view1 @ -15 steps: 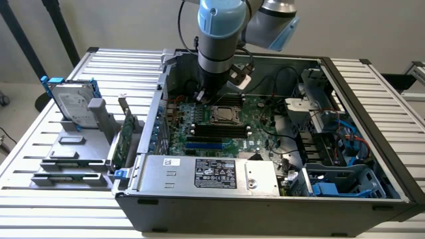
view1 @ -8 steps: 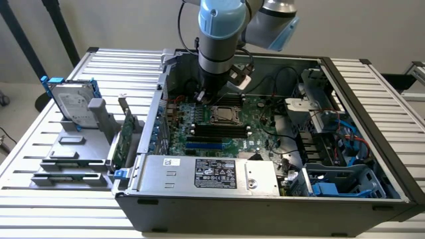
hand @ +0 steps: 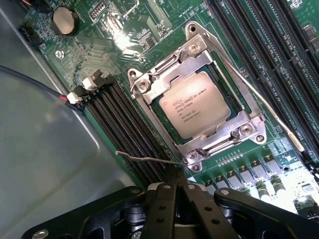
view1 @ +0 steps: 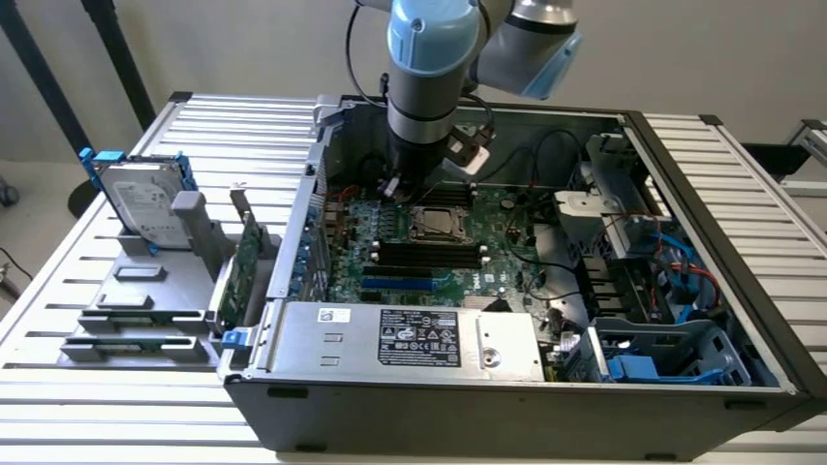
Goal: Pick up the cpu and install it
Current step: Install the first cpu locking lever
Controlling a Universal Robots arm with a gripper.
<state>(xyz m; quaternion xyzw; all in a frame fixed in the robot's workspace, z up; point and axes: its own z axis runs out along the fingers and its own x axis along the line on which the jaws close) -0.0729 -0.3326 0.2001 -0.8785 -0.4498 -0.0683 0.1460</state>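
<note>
The cpu, a small square chip with a dull silver top, lies flat in its socket on the green motherboard. A metal retention frame is closed around its edges. In the exterior view the cpu sits mid-board, just in front of the arm's tool. My gripper is shut, with nothing visible between its black fingers. It hovers beside the socket's corner, close to a thin wire lever. The gripper reaches down into the open computer case.
Black memory slots run alongside the socket. A long grey box with a black label spans the case front. A hard drive with blue rails and a card stand in a holder on the exterior view's left. Blue cables lie on its right.
</note>
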